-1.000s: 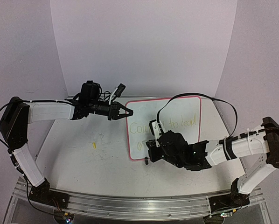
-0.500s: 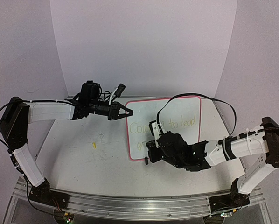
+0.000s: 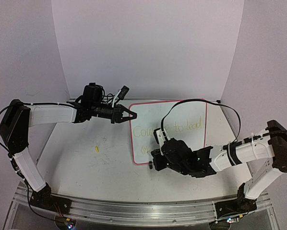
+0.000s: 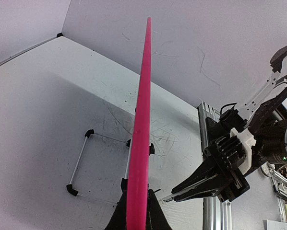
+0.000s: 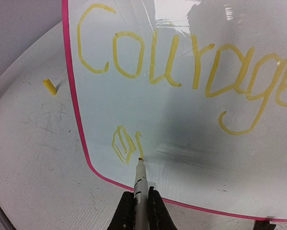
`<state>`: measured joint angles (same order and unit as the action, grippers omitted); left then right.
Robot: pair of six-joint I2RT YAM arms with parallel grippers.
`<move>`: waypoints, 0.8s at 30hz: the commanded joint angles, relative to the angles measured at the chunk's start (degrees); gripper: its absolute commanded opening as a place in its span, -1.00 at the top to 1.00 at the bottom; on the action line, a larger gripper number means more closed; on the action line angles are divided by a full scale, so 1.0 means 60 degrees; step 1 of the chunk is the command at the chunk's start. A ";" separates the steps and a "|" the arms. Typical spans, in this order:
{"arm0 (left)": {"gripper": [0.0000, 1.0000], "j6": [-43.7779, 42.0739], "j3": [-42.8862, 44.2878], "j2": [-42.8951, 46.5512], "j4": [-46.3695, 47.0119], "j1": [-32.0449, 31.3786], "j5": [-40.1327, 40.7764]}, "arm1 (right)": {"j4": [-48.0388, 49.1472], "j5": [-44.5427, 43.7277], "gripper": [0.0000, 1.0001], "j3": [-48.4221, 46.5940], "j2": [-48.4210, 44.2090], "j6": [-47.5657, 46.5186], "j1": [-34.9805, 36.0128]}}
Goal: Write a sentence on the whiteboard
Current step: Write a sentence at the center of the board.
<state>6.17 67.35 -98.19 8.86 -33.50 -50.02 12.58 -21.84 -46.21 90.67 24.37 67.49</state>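
Right gripper (image 5: 136, 205), jaws pinched narrow on a slim white marker (image 5: 139, 178) that stands out straight between the fingers (image 5: 125, 208). The marker tip touches the whiteboard (image 5: 148, 112) near its lower left corner, just right of two small yellow strokes that open a second line. Above them runs the sentence (image 5: 195, 64), pale yellow, reading "Courage" in the right wrist view and followed in the overhead view by further words, seemingly "to lead". The board sits on the table (image 5: 28, 163), right of centre between the two arms. Whether it lies flat or is propped at a tilt cannot be told. One black clip foot (image 3: 149, 165) shows at its near edge. Left gripper (image 4: 136, 213), jaws closed on the pink rim (image 4: 142, 110) at the board's far left corner, with the rim seen edge-on in the left wrist view. A small yellow piece (image 5: 49, 86) lies on the table to the left, well apart from the board. What it is cannot be told.

Handling, as a judgement: the board looks thin, light and stiff, with a glossy face that offers little friction, so it would likely slide or rock under pen pressure unless pinned. The rim is the sensible place to take hold, clear of the writing, since ink on such a surface probably smears at a touch. The marker looks light and slender. A firm pinch low on the barrel with gentle downward force should suit it.
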 commanded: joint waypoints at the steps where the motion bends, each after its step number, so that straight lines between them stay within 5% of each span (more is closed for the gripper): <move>1: 1.00 -0.0594 -0.0034 0.0408 -0.0226 0.0046 0.0910 | -0.0017 -0.0090 1.00 0.0138 0.0226 0.0201 0.0031; 24: 1.00 -0.0610 -0.0049 0.0438 -0.0232 0.0032 0.0923 | 0.0086 -0.0828 1.00 -0.0634 0.0115 -0.0277 -0.0097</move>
<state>6.07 67.35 -98.19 8.86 -33.50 -50.00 11.98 -22.97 -47.67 91.09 23.93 67.68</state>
